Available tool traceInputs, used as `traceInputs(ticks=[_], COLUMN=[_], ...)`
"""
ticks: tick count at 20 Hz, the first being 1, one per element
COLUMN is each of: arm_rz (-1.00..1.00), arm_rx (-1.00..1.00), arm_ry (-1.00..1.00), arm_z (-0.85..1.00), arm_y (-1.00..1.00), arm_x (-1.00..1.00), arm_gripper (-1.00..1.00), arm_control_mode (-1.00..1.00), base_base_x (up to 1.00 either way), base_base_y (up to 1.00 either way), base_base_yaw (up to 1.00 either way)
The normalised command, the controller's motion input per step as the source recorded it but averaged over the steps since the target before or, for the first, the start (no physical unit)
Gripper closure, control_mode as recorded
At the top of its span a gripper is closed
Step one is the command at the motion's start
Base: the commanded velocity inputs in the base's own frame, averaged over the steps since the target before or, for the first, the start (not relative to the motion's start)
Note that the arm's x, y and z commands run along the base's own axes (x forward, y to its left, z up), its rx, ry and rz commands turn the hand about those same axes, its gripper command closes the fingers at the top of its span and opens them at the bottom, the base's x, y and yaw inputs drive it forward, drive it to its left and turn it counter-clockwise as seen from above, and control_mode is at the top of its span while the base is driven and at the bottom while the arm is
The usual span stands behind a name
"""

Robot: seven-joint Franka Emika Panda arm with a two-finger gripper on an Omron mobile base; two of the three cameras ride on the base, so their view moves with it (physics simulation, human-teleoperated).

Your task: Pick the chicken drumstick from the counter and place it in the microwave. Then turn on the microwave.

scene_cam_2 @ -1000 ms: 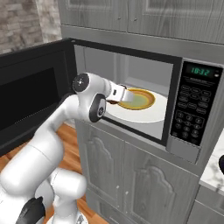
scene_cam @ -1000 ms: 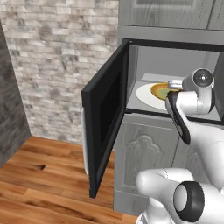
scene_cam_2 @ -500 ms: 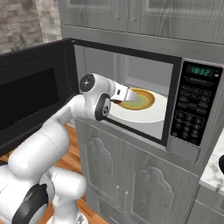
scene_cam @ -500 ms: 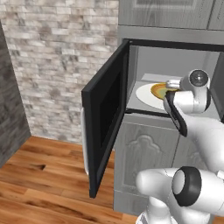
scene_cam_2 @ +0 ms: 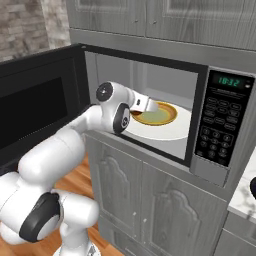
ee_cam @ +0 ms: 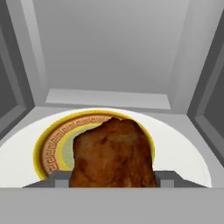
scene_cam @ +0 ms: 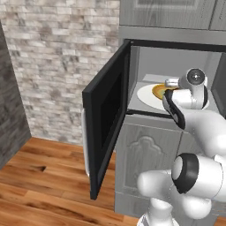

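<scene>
Hand view: the gripper sits closed around the chicken drumstick, whose lumpy reddish-brown bulk rises between the two finger tips at the bottom edge. The meat hangs just above, or perhaps already touches, a shallow yellow-brown bowl with a key-pattern band round its rim; which of the two I cannot tell. The bowl rests on the white round turntable, smooth and flat, inside the pale grey cavity of the microwave.

In the right base view the gripper reaches in through the opening over the bowl, and the keypad with its green display stands to the right. In the left base view the black windowed door stands swung wide open.

The risk, as I judge it: letting go too high lets the glossy, rounded meat roll off the bowl's sloping rim onto the turntable. Withdrawing carelessly could drag the bowl or strike the frame, and the door must be shut before starting.
</scene>
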Motion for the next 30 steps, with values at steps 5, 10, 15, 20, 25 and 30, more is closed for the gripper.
traceInputs(ticks=[5, 10, 15, 20, 25, 30], arm_rz=[0.00, 0.00, 0.00, 0.00, 0.00, 0.00], arm_rx=[0.00, 0.00, 0.00, 0.00, 0.00, 0.00], arm_ry=[0.00, 0.00, 0.00, 0.00, 0.00, 0.00], arm_z=[-0.10, -0.22, -0.21, -0.09, 0.00, -0.05], arm_y=[-0.12, -0.16, -0.17, -0.11, 0.00, -0.01], arm_x=[0.22, 0.12, 0.12, 0.16, 0.23, 0.20], arm_gripper=[1.00, 1.00, 1.00, 1.00, 1.00, 1.00], arm_control_mode=[-1.00, -1.00, -1.00, -1.00, -1.00, -1.00], base_base_x=[0.00, 0.00, 0.00, 0.00, 0.00, 0.00], base_base_y=[0.00, 0.00, 0.00, 0.00, 0.00, 0.00], base_base_yaw=[0.00, 0.00, 0.00, 0.00, 0.00, 0.00])
